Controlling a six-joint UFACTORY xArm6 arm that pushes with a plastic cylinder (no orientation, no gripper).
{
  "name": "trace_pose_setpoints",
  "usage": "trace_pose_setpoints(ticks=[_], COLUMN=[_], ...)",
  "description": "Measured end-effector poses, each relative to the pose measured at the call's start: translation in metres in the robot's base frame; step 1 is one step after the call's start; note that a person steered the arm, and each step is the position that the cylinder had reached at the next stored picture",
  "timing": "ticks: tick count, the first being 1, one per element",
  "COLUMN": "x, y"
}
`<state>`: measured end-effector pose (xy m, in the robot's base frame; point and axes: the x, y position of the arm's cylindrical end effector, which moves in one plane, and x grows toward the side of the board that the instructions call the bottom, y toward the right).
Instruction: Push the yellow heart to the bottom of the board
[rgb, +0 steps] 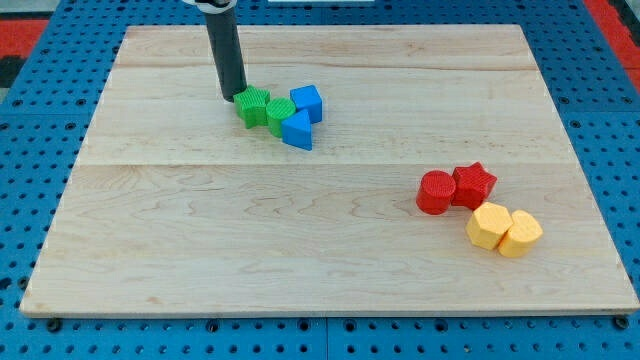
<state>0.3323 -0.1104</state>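
tip (232, 96) down on the board (300, 250) in the upper left part, just at the upper left edge of a green block (254, 106), touching or nearly so; cannot tell which. bare rod (226, 55), no jaws, nothing held. second green block (279, 115) pressed against the first on its right. blue cube (307, 102) at the right end of that cluster, blue wedge-like block (298, 130) just below it, both touching the green pair. well apart, toward the view's lower right: red round block (436, 192) and red star (474, 184) side by side, touching. directly below them two yellow blocks, touching each other: one (488, 225) on the left, one (520, 232) on the right. which of these is the heart, cannot tell; shapes too small to read. both near the right edge, a little above the bottom edge, far from the tip.
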Motion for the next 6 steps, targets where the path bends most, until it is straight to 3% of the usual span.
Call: trace_pose_setpoints(ticks=[1, 3, 4, 5, 6], x=[0.0, 0.001, 0.007, 0.049, 0.131], y=[0.002, 0.142, 0.244, 0.287, 0.289])
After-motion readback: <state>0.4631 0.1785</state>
